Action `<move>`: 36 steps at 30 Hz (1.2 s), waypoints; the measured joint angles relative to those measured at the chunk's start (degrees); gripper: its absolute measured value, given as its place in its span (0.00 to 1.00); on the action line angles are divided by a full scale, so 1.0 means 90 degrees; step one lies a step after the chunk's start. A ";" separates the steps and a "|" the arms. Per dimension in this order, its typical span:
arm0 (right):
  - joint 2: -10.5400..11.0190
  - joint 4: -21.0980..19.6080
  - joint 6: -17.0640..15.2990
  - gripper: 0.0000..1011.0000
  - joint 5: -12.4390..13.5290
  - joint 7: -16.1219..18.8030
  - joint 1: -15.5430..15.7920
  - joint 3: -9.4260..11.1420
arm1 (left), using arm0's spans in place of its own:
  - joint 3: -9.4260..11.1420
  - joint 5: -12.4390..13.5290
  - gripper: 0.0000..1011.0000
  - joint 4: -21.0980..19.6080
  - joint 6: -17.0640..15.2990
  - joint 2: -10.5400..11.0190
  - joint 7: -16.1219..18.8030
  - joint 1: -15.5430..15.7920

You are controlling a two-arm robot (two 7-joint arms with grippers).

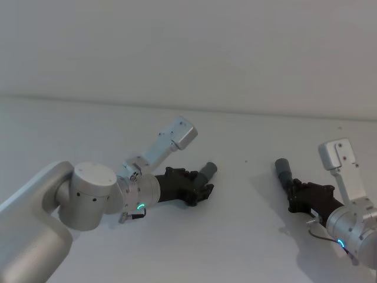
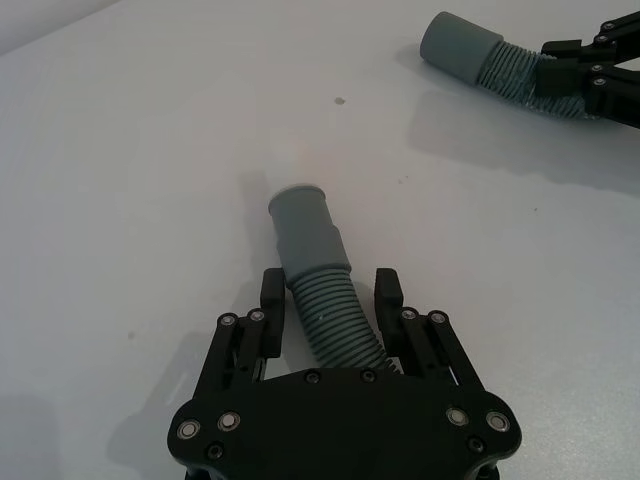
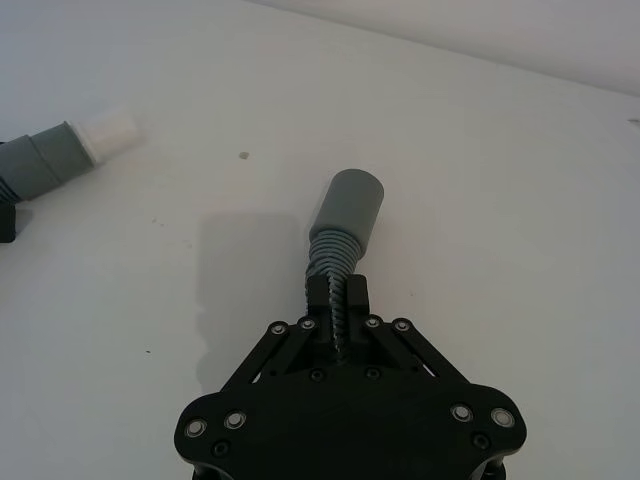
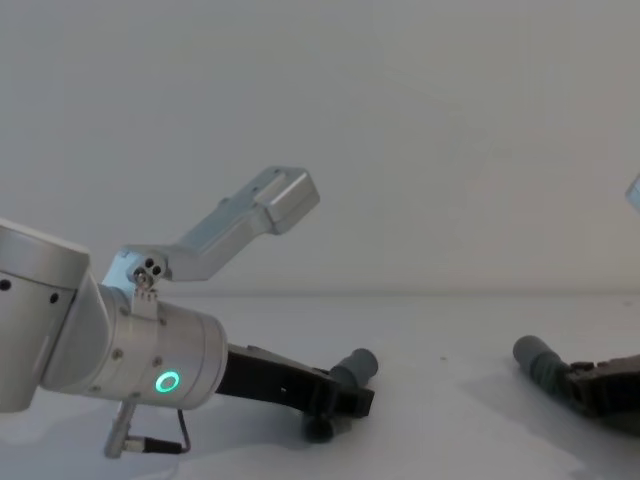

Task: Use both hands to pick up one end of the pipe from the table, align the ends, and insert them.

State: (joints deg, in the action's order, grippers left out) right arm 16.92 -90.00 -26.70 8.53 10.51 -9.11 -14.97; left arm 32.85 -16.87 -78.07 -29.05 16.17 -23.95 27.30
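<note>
1. Left end effector (image 2: 329, 285) is straddling the collared piece (image 2: 312, 255) low over the white tabletop (image 2: 150, 200). Its fingers (image 2: 270, 295) are spread to either side of the ribbed stretch just behind the collar end (image 2: 298, 200). They are flanking it closely without visibly squeezing, so nothing looks gripped there yet.
2. Right end effector (image 3: 336, 290) is pinching the cuffed hose (image 3: 333, 262) just behind its smooth cuff (image 3: 350, 205). The jaws are drawn in so tightly that the ribs are flattening between them.
3. In the head view the two ends are sitting well apart across bare tabletop. Each is angling toward the far side rather than lining up with the other.
4. The step in hand appears to be the left grasp. It is likely going best with the fingers closing centred on the ribs, close behind the collar, so the tip is not drooping or swinging once raised. A firm hold that is not crushing the tube should be keeping the opening round.
5. Once both ends are held, lifting them only slightly and level looks wise. The wrists should then be turning until collar and cuff face squarely, before the gap closes. The ribbed stretches will probably be bending under any sideways push.
</note>
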 joint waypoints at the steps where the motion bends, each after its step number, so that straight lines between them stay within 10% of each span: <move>1: 0.0000 0.0000 0.0000 0.07 0.0000 0.0000 0.0000 0.0000 | 0.0000 0.0000 0.51 0.0000 0.0000 0.0000 0.0000 0.0000; 36: 0.0000 0.0000 0.0000 0.07 0.0000 0.0000 0.0000 0.0000 | 0.0000 0.0001 0.34 0.0000 0.0000 0.0000 0.0003 0.0000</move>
State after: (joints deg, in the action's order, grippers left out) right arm 16.92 -90.00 -26.70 8.53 10.51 -9.11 -14.97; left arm 32.85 -16.86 -78.07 -29.06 16.17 -23.92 27.29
